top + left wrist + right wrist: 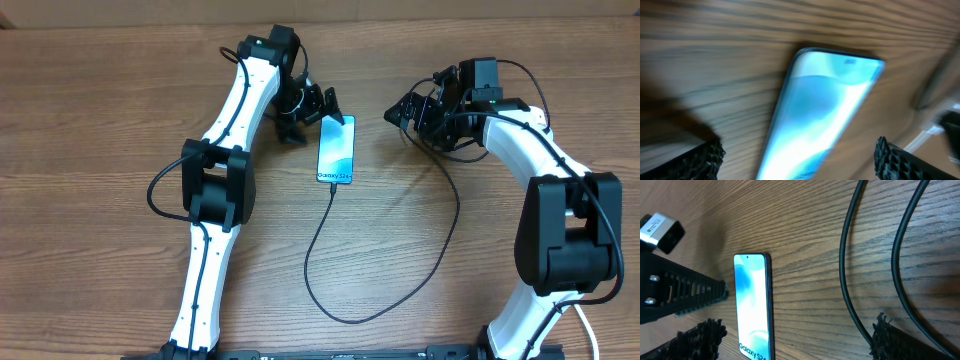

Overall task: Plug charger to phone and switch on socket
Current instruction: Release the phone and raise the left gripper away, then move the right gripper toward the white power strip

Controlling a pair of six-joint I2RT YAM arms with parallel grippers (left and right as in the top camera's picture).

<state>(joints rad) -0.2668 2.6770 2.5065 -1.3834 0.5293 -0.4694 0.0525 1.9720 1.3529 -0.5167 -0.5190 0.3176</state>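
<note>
We are advising a straight, braced push: both claws spread empty, left gripper beside the slim glossy teal smartphone on the wooden table, right gripper to the right of the phone's far end, away from the thin black charger cable's join at its near end.

Both arms are built alike: slim white links joined by boxy black joint housings. The left arm has a thin black left cable looping out beside its left housing. The right arm has a similar right cable by its right housing and a small green light at the wrist. The left claw and right claw are black. Their fingertips are coarse, knobbly black pads. One left finger is a slotted black bar with silver screws.
</note>
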